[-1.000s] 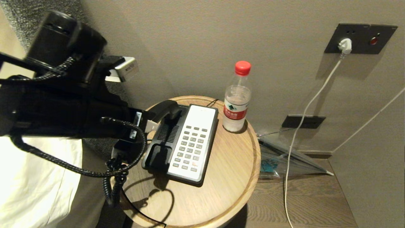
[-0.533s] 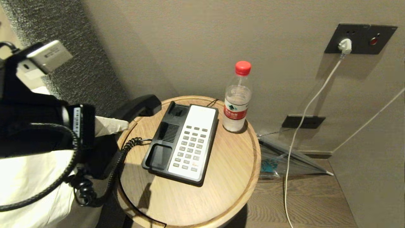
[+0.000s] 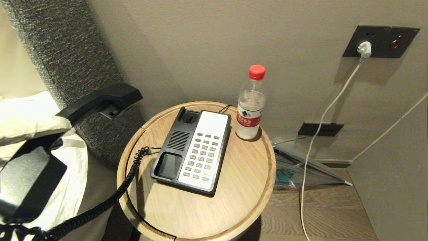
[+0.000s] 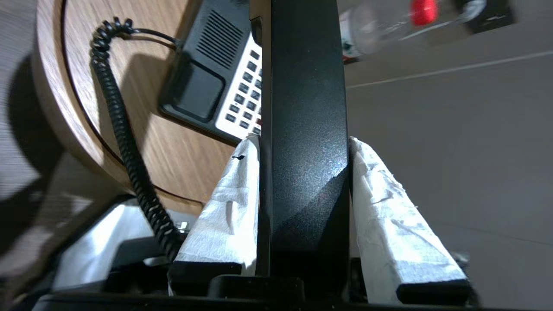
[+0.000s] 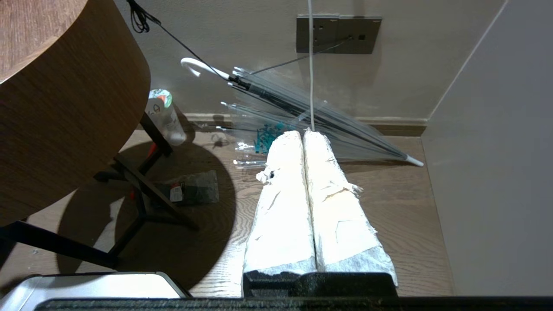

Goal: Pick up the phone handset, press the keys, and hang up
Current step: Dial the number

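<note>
The black phone handset (image 3: 100, 100) hangs in the air left of the round wooden table (image 3: 234, 207), in front of the grey headboard. My left gripper (image 4: 304, 140) is shut on the handset's middle (image 4: 304, 108), one white-wrapped finger (image 4: 229, 203) on each side. The black coiled cord (image 3: 130, 174) runs from the phone base (image 3: 174, 164) over the table's left edge. The base's cradle lies bare and its grey keys (image 3: 200, 157) are uncovered. My right gripper (image 5: 303, 133) is shut on nothing, low beside the table above the floor.
A water bottle (image 3: 250, 103) with a red cap stands just behind the base's right side. White bedding (image 3: 20, 113) lies at the left. A clear umbrella (image 3: 301, 167) lies on the floor to the right, and a white cable hangs from the wall socket there.
My left arm has drawn back to the left, out of most of the head view. The handset went with it, off the base and up, and the cord stretched out over the table edge.
</note>
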Robot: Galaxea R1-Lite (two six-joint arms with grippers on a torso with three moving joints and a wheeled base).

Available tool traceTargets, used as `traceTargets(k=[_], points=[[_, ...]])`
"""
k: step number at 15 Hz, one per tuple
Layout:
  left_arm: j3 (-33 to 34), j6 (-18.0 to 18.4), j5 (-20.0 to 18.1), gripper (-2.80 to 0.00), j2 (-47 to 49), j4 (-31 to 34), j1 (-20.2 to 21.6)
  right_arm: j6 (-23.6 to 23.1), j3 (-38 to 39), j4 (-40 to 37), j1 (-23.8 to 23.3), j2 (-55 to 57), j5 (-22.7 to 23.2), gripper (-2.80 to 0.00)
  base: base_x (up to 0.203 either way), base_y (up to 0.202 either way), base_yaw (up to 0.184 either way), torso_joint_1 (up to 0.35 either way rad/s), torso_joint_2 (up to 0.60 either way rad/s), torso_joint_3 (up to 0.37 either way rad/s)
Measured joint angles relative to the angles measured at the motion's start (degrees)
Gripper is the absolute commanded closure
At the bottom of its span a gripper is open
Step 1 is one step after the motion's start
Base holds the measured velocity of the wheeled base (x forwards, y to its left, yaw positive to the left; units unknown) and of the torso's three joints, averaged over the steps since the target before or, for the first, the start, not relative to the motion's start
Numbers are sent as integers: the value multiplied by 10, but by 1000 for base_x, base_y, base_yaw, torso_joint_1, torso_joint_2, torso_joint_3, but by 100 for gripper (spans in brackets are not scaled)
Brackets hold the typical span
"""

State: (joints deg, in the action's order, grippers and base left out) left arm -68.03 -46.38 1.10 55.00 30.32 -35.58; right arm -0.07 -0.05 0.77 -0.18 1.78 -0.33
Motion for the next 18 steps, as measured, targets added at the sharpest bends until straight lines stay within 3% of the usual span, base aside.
traceTargets(k=[6,9,12,18], points=[[51,-77,-31,0,-114,0,0,0,0,0,0,0,0,0,0,0,0,0,0,0],[59,-83,-41,0,-138,0,0,0,0,0,0,0,0,0,0,0,0,0,0,0],[66,-86,-84,0,-155,-1,0,0,0,0,0,0,0,0,0,0,0,0,0,0],[107,-134,-91,0,-195,-2,0,0,0,0,0,0,0,0,0,0,0,0,0,0]])
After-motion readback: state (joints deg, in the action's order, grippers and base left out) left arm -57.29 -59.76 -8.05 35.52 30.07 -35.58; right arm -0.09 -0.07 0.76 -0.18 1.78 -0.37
